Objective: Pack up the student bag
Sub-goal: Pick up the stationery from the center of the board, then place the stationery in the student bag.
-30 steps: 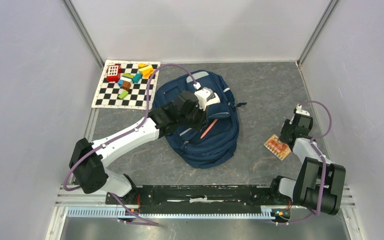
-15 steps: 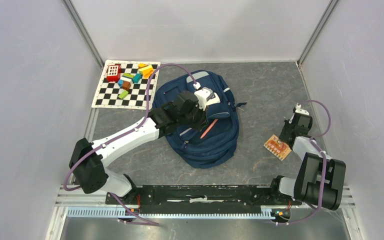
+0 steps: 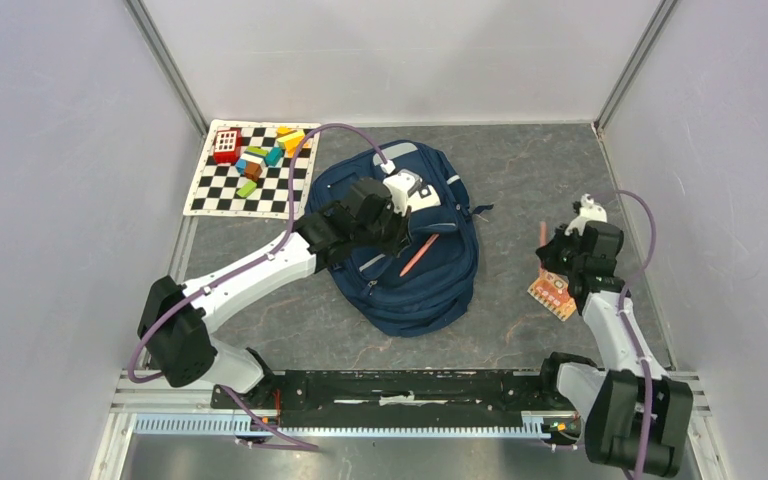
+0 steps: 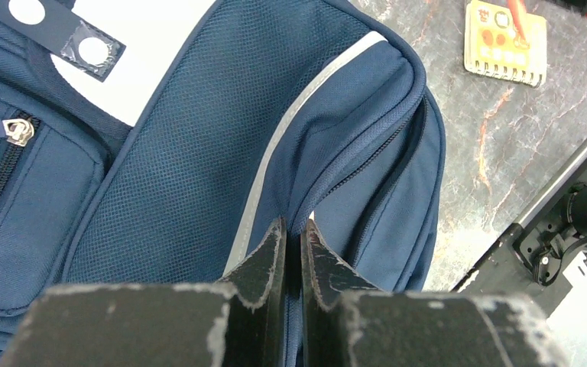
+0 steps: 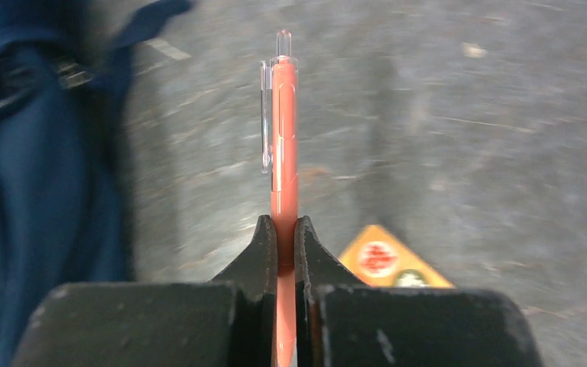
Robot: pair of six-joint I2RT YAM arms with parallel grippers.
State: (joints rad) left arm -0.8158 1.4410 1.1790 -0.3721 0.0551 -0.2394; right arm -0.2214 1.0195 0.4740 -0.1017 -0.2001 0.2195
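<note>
The navy student bag (image 3: pixel 410 270) lies in the middle of the table, with an orange pen (image 3: pixel 418 256) resting on its front. My left gripper (image 3: pixel 430 220) sits on the bag's upper part. In the left wrist view the left gripper (image 4: pixel 291 229) is shut on a fold of the bag (image 4: pixel 199 153) at its zipper edge. My right gripper (image 3: pixel 552 256) is to the right of the bag, above the table. It is shut on a second orange pen (image 5: pixel 283 138) that points forward from the right gripper (image 5: pixel 284 229). The bag (image 5: pixel 30 191) shows at the left of that view.
A small orange spiral notepad (image 3: pixel 552 293) lies on the table under the right gripper; it also shows in the wrist views (image 4: pixel 504 42) (image 5: pixel 386 260). A checkerboard mat (image 3: pixel 210 195) with several coloured blocks lies at the back left. Walls close in both sides.
The right arm has swung up and left from beside the notepad, and an orange pen now shows in its gripper. The left gripper has shifted slightly back on the bag.
</note>
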